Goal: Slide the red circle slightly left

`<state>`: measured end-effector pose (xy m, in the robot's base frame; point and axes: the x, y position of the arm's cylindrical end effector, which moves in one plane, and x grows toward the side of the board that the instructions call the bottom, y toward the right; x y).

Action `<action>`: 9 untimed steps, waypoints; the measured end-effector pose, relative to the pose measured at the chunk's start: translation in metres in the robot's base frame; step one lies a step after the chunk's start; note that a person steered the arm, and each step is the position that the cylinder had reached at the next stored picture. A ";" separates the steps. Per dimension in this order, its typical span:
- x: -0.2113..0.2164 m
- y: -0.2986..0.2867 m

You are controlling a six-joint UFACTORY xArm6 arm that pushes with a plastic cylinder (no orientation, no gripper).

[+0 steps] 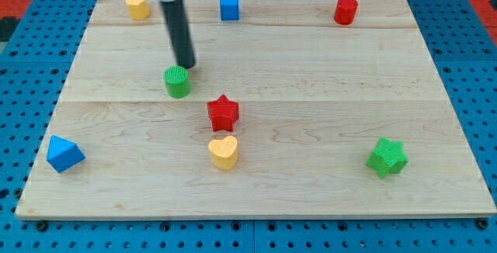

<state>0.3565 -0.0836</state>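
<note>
The red circle (345, 10) is a short red cylinder near the top right of the wooden board (311, 82). My tip (187, 67) is far to its left, in the upper left part of the board. The tip sits just above and to the right of the green circle (178, 81), close to it. The dark rod rises from the tip toward the view's top.
A yellow block (137, 5) and a blue cube (229, 6) lie along the top edge. A red star (223, 112) and a yellow heart (224, 152) sit near the middle. A blue triangle-like block (64, 154) is at bottom left, a green star (387, 157) at bottom right.
</note>
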 end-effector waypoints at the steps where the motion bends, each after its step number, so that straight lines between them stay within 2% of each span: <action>1: -0.031 0.042; 2: -0.040 0.073; 5: -0.042 0.104; 9: -0.042 0.110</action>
<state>0.3148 0.0261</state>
